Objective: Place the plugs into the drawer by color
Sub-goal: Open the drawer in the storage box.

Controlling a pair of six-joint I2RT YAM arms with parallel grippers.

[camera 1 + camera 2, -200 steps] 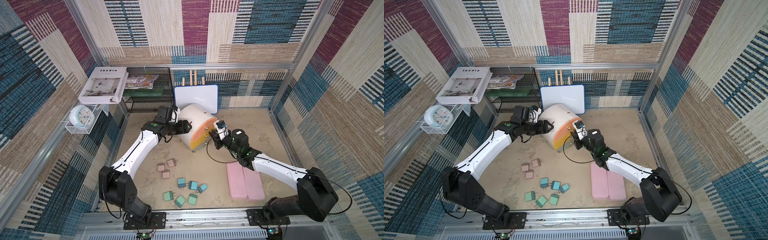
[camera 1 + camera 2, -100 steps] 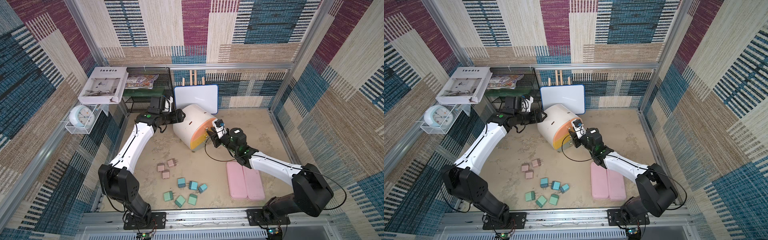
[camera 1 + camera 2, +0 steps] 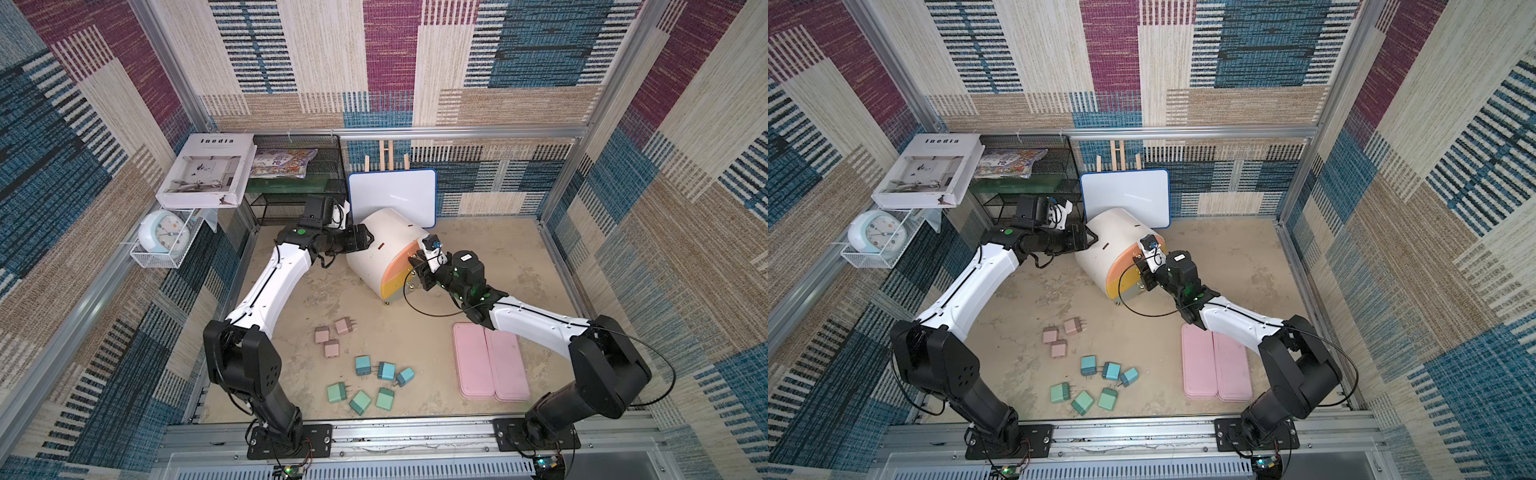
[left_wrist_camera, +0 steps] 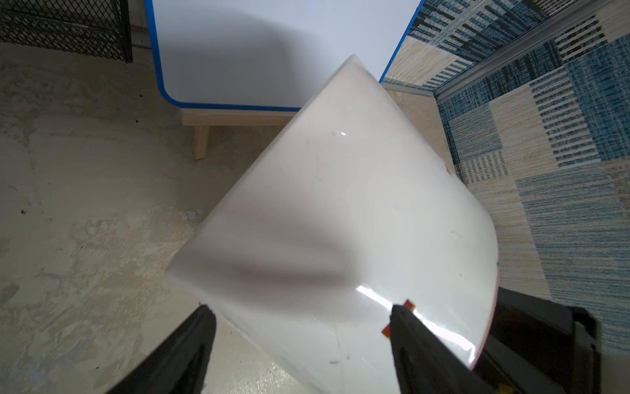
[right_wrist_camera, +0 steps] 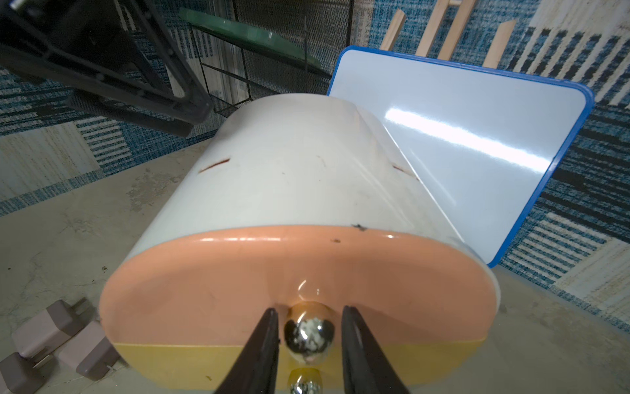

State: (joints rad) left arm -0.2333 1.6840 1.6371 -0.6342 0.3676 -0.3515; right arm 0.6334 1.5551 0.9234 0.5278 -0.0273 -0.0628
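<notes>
The white drawer (image 3: 384,249) stands on the worktop (image 3: 498,249) near the back edge, just in front of a whiteboard (image 3: 392,195) with a blue rim. Its colored front points toward the right arm. The right gripper (image 5: 309,310) is at the orange top drawer front (image 5: 221,290). Its two black fingers (image 5: 262,341) stand close together, one on each side of the shiny round knob (image 5: 308,336). I cannot tell if they are squeezing the knob or only sitting next to it. Under the orange front is the yellow front (image 5: 204,361) with another knob (image 5: 305,383). The left gripper (image 4: 300,308) is at the white side of the drawer, on the side away from the colored front. Its fingers (image 4: 191,348) are spread wide. One is over the floor and the other is over the round white shell, and they hold nothing. All the plugs lie on the worktop near the middle of the front edge. The three pink plugs (image 3: 331,348) sit close together, nearest the drawer. The three blue plugs (image 3: 386,370) come next in a short row, and the three green plugs (image 3: 360,402) are closest to the front edge. Two flat pink trays (image 3: 490,361) lie side by side and touching near the front right corner, partly under the right arm. A black mesh shelf (image 3: 299,178) stands in the back left corner.
</notes>
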